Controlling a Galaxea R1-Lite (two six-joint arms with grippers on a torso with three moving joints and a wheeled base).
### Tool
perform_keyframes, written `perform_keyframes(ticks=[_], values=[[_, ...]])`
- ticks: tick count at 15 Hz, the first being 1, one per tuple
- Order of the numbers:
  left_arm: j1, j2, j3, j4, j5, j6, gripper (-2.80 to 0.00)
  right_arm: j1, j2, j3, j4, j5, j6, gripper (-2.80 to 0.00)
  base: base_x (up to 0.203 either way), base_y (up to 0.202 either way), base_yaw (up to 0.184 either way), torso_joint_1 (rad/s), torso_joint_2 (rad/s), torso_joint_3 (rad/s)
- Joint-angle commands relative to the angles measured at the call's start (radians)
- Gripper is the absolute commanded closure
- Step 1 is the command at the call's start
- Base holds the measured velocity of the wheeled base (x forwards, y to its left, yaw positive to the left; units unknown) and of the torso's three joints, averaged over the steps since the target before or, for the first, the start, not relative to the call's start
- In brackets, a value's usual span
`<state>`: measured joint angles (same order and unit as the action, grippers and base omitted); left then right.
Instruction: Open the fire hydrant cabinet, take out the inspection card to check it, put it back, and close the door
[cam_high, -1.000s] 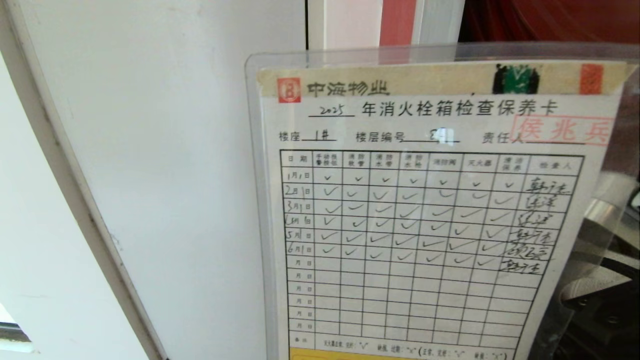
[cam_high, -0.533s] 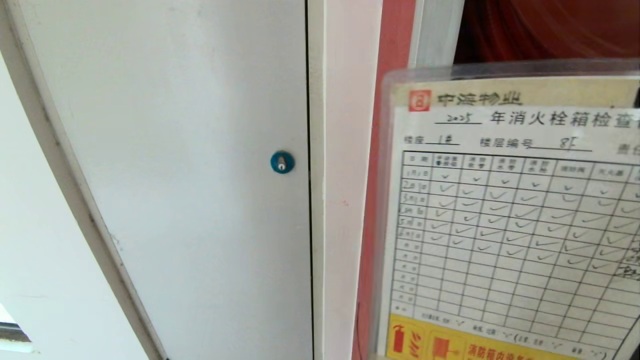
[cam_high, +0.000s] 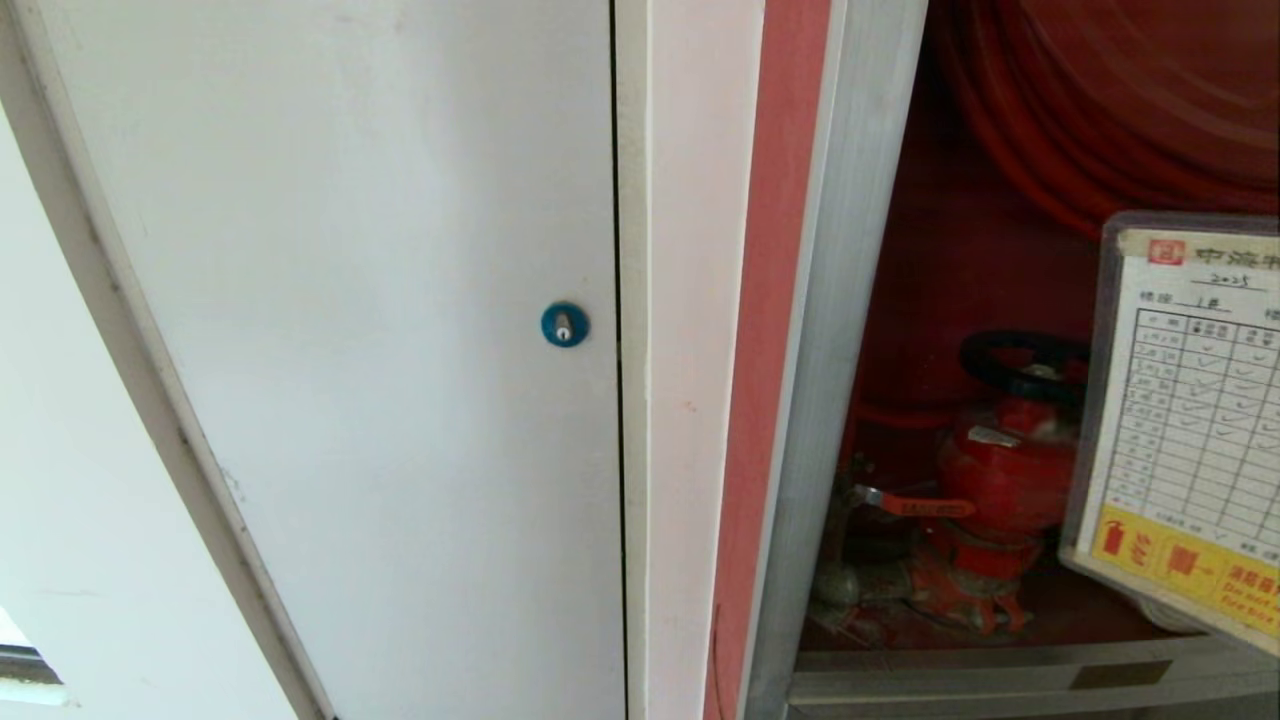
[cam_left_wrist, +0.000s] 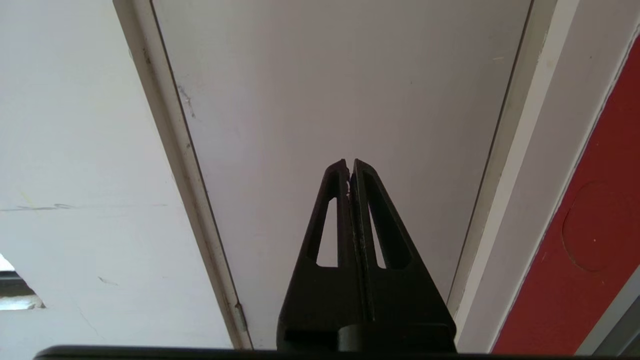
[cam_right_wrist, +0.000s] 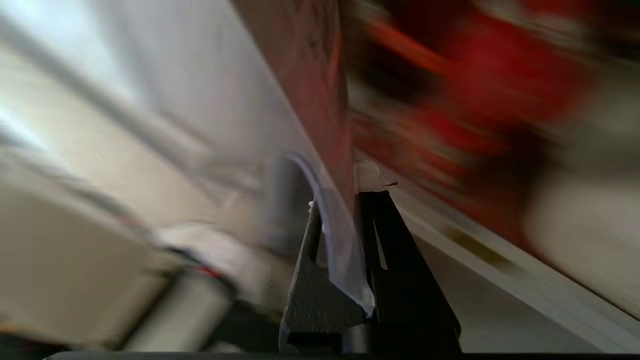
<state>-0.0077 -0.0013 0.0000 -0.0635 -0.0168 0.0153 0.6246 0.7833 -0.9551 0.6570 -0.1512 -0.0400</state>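
Observation:
The fire hydrant cabinet (cam_high: 850, 330) stands open at the right of the head view, its silver frame around a red interior with a red valve (cam_high: 1000, 470) and a red hose reel (cam_high: 1110, 110). The inspection card (cam_high: 1185, 420), a printed table in a clear sleeve, hangs at the right edge in front of the valve. My right gripper (cam_right_wrist: 340, 195) is shut on the sleeve's edge (cam_right_wrist: 345, 260); it does not show in the head view. My left gripper (cam_left_wrist: 349, 167) is shut and empty, parked facing the white door. The cabinet's door is out of view.
A plain white door (cam_high: 380, 350) with a blue round lock (cam_high: 564, 324) fills the left and middle. A white strip and a red strip (cam_high: 775, 300) separate it from the cabinet frame. The cabinet's bottom rail (cam_high: 1000, 680) runs below the valve.
The card has moved from close in front of the head camera to the right and away, toward the cabinet interior. The lock, the valve and the reel now show. The left arm has kept still.

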Motion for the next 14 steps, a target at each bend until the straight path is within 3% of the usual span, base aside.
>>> perform_keyframes(ticks=[1,4,6,10,12,14], values=[[0.000,0.001,0.023,-0.001,0.000,0.000,0.00,-0.019,-0.022,-0.073,0.090,-0.155,-0.068,0.00,0.000,0.000,0.000,0.000,0.00,0.000],[0.000,0.001,0.023,-0.001,0.000,0.000,0.00,-0.026,0.033,-0.167,0.212,-0.365,-0.207,0.00,0.000,0.000,0.000,0.000,0.00,0.000],[0.000,0.001,0.023,-0.001,0.000,0.000,0.00,-0.057,0.100,-0.220,0.233,-0.452,-0.292,0.00,0.000,0.000,0.000,0.000,0.00,0.000],[0.000,0.001,0.023,-0.001,0.000,0.000,0.00,-0.330,0.268,-0.315,0.208,-0.477,-0.552,0.00,0.000,0.000,0.000,0.000,0.00,0.000],[0.000,0.001,0.023,-0.001,0.000,0.000,0.00,-0.422,0.378,-0.390,0.150,-0.478,-0.709,0.00,0.000,0.000,0.000,0.000,0.00,0.000],[0.000,0.001,0.023,-0.001,0.000,0.000,0.00,-0.458,0.442,-0.428,0.126,-0.480,-0.840,0.00,0.000,0.000,0.000,0.000,0.00,0.000]])
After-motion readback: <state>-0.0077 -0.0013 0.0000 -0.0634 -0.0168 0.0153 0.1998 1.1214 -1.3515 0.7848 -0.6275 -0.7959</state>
